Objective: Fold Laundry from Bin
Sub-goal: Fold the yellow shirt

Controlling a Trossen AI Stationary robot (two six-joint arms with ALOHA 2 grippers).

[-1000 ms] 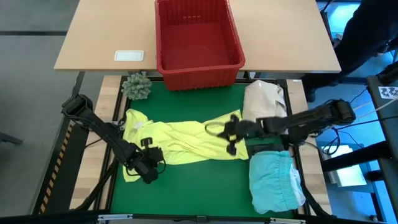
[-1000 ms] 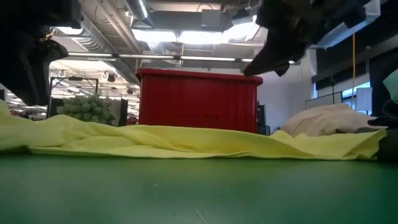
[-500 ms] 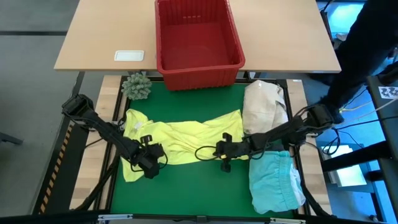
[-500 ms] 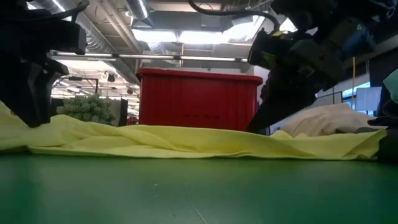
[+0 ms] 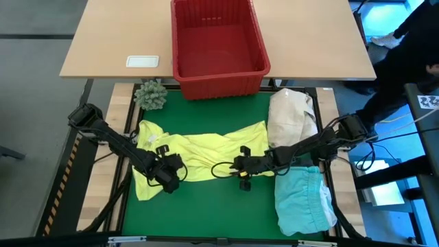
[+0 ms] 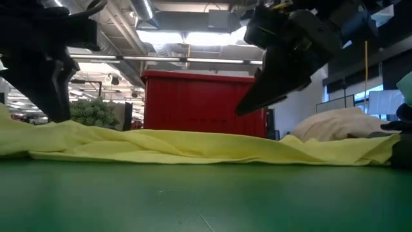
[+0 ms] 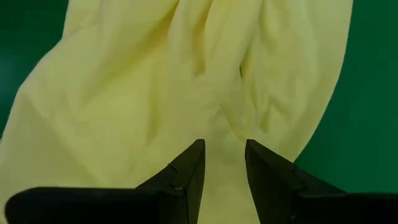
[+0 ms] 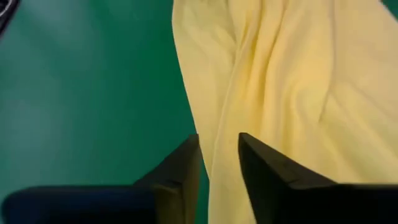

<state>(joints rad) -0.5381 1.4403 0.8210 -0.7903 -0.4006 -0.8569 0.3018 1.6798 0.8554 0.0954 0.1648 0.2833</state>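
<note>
Both hands narrowly parted over the bright yellow cloth shirt [image 5: 199,156].
Left hand [image 7: 222,163] and right hand [image 8: 217,155] straddle folds; shallow pinches may slip.

We see bare green mat [image 5: 206,206] along the near edge, wide enough for a gripper to pass below the yellow shirt [image 5: 199,154], which lies spread across the middle. The left gripper [image 5: 171,175] and right gripper [image 5: 240,168] both crowd the shirt's near hem, fingers slightly parted over it. To the right, the turquoise garment [image 5: 302,199] and the cream bundle [image 5: 291,116] block that side. At the far edge the red bin [image 5: 218,75] and the spiky green ball [image 5: 151,95] stand close together.
</note>
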